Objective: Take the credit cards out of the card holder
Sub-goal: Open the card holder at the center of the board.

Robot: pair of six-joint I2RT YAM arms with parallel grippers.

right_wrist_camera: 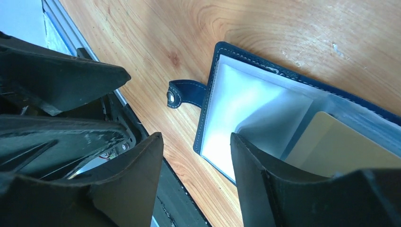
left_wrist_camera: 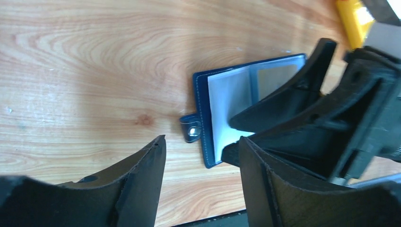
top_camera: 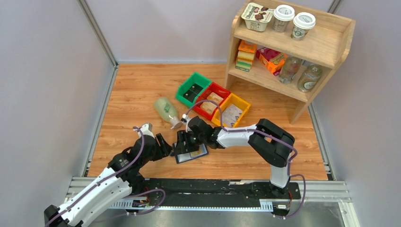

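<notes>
The card holder (top_camera: pixel 192 153) lies open on the wooden table, a navy case with clear sleeves (right_wrist_camera: pixel 246 99) and a snap tab (left_wrist_camera: pixel 191 128) pointing away from it. A tan credit card (right_wrist_camera: pixel 338 144) shows inside one sleeve. My right gripper (right_wrist_camera: pixel 196 137) hangs open over the holder's left edge, one finger (right_wrist_camera: pixel 265 175) above the sleeves and the other beside the case. Seen from the left wrist, its fingers (left_wrist_camera: pixel 288 97) cover the holder's right half. My left gripper (left_wrist_camera: pixel 202 142) is open just left of the holder, nothing between its fingers, and apart from the tab.
Green (top_camera: pixel 193 88), red (top_camera: pixel 211 100) and yellow (top_camera: pixel 231 109) bins stand behind the holder. A bottle (top_camera: pixel 166 110) lies on its side to their left. A wooden shelf (top_camera: pixel 293 52) with groceries is at the back right. The black base rail (top_camera: pixel 213 189) runs along the near edge.
</notes>
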